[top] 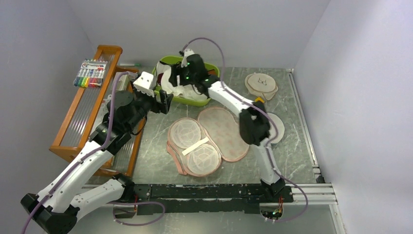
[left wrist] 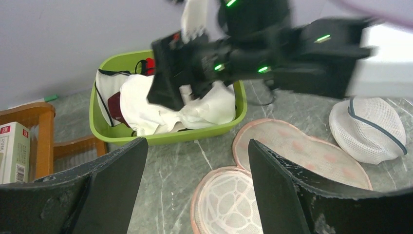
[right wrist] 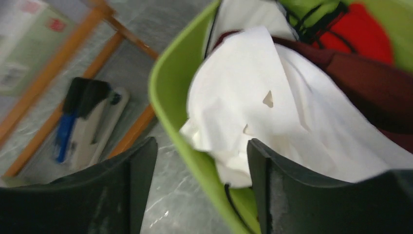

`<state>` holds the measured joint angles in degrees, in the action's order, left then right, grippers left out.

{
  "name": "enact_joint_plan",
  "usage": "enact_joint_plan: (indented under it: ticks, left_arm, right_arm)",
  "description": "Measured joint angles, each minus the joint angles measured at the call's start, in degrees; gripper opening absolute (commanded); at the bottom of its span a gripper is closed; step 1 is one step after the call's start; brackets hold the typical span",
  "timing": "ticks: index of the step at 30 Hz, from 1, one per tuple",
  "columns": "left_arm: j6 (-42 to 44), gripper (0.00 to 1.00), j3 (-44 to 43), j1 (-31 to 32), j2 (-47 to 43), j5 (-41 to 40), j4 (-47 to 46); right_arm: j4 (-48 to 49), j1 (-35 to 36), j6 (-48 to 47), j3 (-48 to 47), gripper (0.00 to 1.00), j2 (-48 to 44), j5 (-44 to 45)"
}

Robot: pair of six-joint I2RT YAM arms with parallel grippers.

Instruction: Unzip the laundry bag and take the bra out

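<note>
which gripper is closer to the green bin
Right. The right gripper hangs open right above the bin, over the laundry in it; the left gripper hovers outside its near wall.

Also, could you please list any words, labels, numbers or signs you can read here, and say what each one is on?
No text is legible.
Marker pack: printed header strip, too small to read.
Pale box by the wooden rack: red label and barcode, blurred.
Round cream disc: no words, only a small dark line drawing, perhaps a bra outline.
</note>
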<state>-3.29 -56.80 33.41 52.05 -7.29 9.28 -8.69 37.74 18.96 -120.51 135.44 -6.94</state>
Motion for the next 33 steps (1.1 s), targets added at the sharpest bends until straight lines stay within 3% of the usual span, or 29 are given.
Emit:
enact_joint_plan:
  ticks: [3,9,12,17,22,27,33]
  left_arm:
    - [0.0,0.87,0.0,-0.1,0.3,0.0,0.0]
    - [0.0,0.87,0.0,-0.4,0.5,0.0,0.0]
    - [-0.1,0.87,0.0,-0.5,0.7,0.1,0.0]
    - [-0.4,0.86,0.0,-0.6,1.9,1.2,0.0]
    - [-0.8,0.86,0.0,-0.6,3.1,2.1,0.0]
    - [-0.9,0.87,0.0,-0.7,3.3,2.5,0.0]
    - [-1.1,0.87,0.0,-0.7,3.3,2.5,0.0]
  right_arm:
    - [3.5,-0.1,-1.7,12.3,0.79,-13.7,0.3]
    - [18.3,-0.2,-3.2,47.8,0.8,-41.8,3.5]
    - [22.9,-0.3,-3.2,65.5,0.8,-49.1,6.2]
    - [19.6,-0.4,-4.5,85.2,0.81,-53.2,12.5]
    - [14.3,-0.5,-6.8,87.8,0.81,-59.0,22.3]
    - [10.6,-1.6,-8.6,81.8,0.79,-59.5,30.8]
    - [3.8,-7.3,-8.8,72.3,0.69,-52.7,27.7]
